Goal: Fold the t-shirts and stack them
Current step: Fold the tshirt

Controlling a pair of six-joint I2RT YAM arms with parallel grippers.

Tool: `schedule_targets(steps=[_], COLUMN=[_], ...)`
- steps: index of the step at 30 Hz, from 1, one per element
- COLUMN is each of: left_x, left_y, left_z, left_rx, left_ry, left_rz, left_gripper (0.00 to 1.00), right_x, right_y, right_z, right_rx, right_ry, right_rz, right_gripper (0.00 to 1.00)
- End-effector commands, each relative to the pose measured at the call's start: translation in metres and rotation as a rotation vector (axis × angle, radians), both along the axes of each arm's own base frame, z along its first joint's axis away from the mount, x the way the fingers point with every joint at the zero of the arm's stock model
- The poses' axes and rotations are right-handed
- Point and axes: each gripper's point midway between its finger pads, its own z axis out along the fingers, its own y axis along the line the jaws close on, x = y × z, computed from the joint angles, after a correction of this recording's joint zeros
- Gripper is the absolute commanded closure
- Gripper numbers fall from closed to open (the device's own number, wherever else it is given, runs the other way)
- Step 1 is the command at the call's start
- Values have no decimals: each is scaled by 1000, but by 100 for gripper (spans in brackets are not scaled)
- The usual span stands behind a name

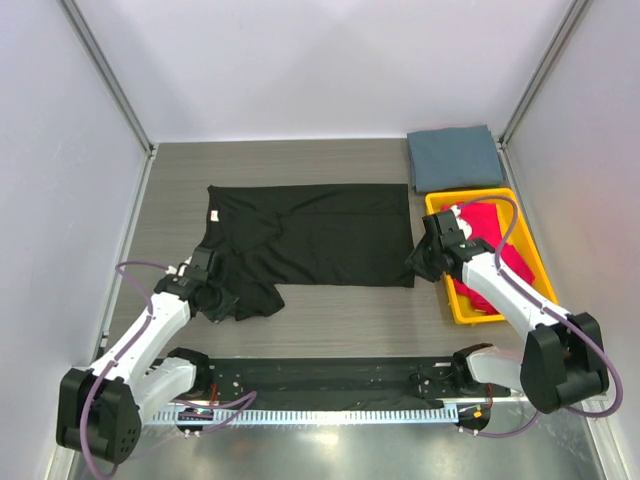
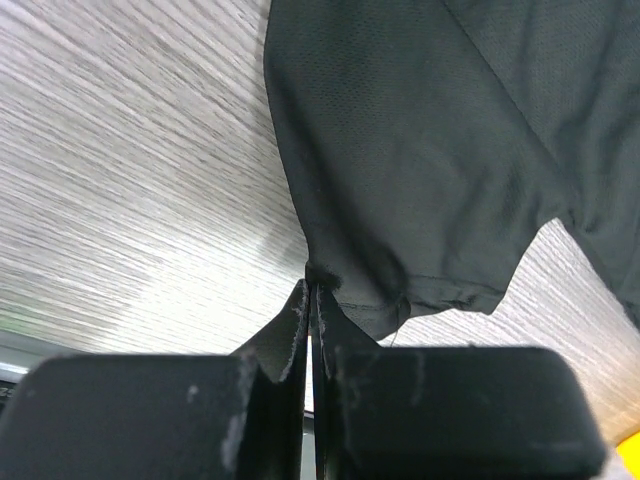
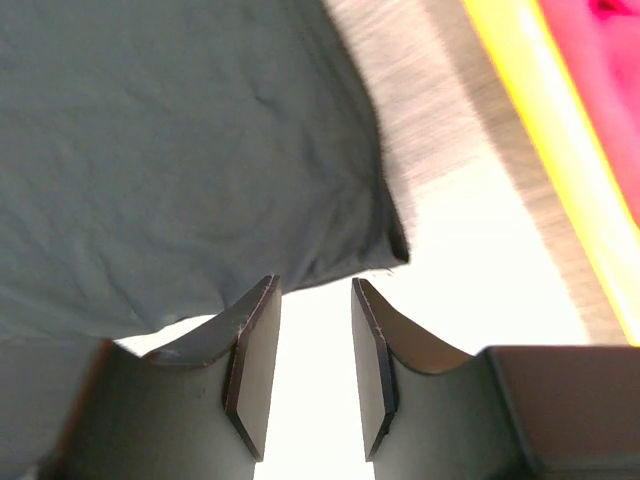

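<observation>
Now, down at the lower left of the overhead view, the left gripper (image 1: 212, 290) has its jaws pressed tight together, and its wrist view shows a pinch of dark cloth caught between them: that's the bunched lower-left corner of the black t-shirt (image 1: 320, 235). Over on the right, the right gripper (image 3: 315, 290) stands with its jaws parted and nothing between them, poised right at the shirt's lower-right corner with the hem edge just in front of the fingertips. The shirt itself lies spread across the middle of the table (image 1: 340, 310), its lower-left part rumpled and doubled over. So this looks like the fold of the black shirt, one side gripped and the other not yet taken. The next move, I'd say, calls for the right jaws to reach onto that corner and close on it, so both arms can carry the near edge over together. Around it, a slate grey-blue t-shirt (image 1: 455, 158) lies folded at the upper right, and just below it sits the yellow tray (image 1: 465, 310) with magenta-red t-shirts (image 1: 490, 225) inside. That tray is just beside the right arm and could crowd its swing.
</observation>
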Motion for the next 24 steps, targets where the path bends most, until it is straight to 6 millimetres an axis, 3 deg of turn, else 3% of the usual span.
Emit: schedule_targets(steps=[1,5,24], left_x=[5,9,31], left_y=[1,-5,-7], left_z=[12,20,54], left_rx=[14,-9,-6], left_ry=[-43,-79,-194], left_rz=[-39,-66,-91], left_gripper=[100,100,100], right_x=[-5,-7,-11], right_y=[-16,-21,-8], right_z=[2,-6,-44], right_rx=[-39,-56,-76], right_ry=[-23,-5,50], right_rz=[-103,-141,-134], right_gripper=[60,61,62])
